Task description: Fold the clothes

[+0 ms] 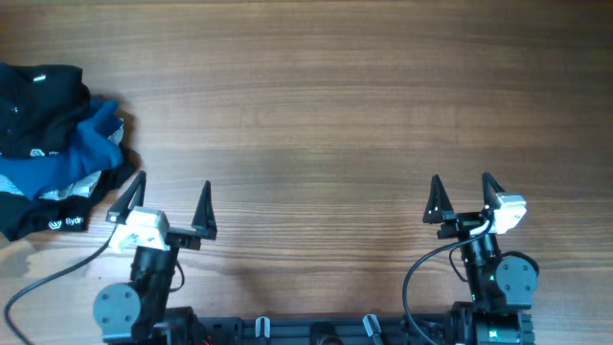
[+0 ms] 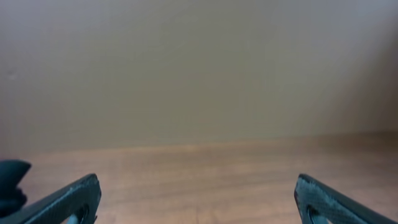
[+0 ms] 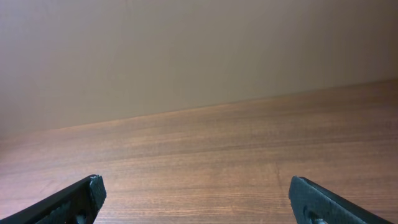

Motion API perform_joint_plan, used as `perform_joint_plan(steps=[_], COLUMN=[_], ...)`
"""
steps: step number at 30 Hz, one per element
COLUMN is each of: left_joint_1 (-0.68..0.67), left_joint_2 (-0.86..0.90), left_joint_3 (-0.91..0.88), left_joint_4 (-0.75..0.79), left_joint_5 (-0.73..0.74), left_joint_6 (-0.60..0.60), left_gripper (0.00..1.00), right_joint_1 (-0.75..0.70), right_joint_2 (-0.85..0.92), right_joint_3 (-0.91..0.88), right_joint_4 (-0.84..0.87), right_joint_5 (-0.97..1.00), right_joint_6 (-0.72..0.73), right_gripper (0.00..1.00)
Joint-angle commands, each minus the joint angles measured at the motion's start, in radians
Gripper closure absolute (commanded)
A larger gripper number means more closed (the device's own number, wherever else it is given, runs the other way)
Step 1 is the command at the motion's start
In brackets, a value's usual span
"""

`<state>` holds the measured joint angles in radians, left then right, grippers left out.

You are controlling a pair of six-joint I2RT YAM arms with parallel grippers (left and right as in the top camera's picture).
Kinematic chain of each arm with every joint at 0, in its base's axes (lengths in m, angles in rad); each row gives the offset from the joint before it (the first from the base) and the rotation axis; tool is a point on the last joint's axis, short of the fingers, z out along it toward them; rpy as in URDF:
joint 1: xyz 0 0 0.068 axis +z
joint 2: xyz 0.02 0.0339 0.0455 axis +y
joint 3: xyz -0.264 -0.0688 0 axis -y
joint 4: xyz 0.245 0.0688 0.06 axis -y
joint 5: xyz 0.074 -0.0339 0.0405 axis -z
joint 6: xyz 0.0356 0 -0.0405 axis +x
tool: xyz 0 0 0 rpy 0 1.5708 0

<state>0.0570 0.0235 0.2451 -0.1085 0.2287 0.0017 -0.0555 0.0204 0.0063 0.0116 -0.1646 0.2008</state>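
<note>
The clothes [image 1: 53,144] lie in a crumpled heap at the table's far left edge: black fabric with small white logo prints on top, a blue piece [image 1: 91,144] in the middle, and a black white-lettered piece [image 1: 57,218] at the front. A dark edge of the heap shows at the left of the left wrist view [image 2: 11,180]. My left gripper [image 1: 172,187] is open and empty just right of the heap, also seen in its wrist view [image 2: 198,193]. My right gripper [image 1: 462,182] is open and empty over bare wood at the front right [image 3: 196,193].
The wooden table [image 1: 326,105] spans the whole view. A plain beige wall [image 3: 186,50] rises behind its far edge. Black cables loop from both grippers back toward the front edge.
</note>
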Motion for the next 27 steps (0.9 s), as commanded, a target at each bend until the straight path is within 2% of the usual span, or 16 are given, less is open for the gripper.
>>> perform_joint_plan(steps=[1,3,9,27], left_joint_1=[-0.008,-0.01,-0.01,-0.01], left_joint_2=[-0.021,-0.021,-0.021,-0.019], left_joint_3=[-0.147,-0.227,-0.239,-0.239], left_joint_4=[0.141,0.24,0.052,0.052], left_joint_5=[-0.01,-0.01,-0.01,-0.01], left_joint_6=[-0.045,-0.048,-0.048,-0.048], left_gripper=[0.0,0.0,0.0,0.0], right_joint_1=[-0.004,-0.004,-0.004,-0.004], right_joint_2=[-0.006,-0.006,-0.006,-0.006], right_joint_3=[-0.001,-0.001,-0.001,-0.001], right_joint_4=[0.003,0.003,0.003,0.003], right_joint_5=[-0.017,-0.016,-0.017,-0.016], right_joint_6=[0.011,0.01,0.01,0.01], right_gripper=[0.0,0.0,0.0,0.0])
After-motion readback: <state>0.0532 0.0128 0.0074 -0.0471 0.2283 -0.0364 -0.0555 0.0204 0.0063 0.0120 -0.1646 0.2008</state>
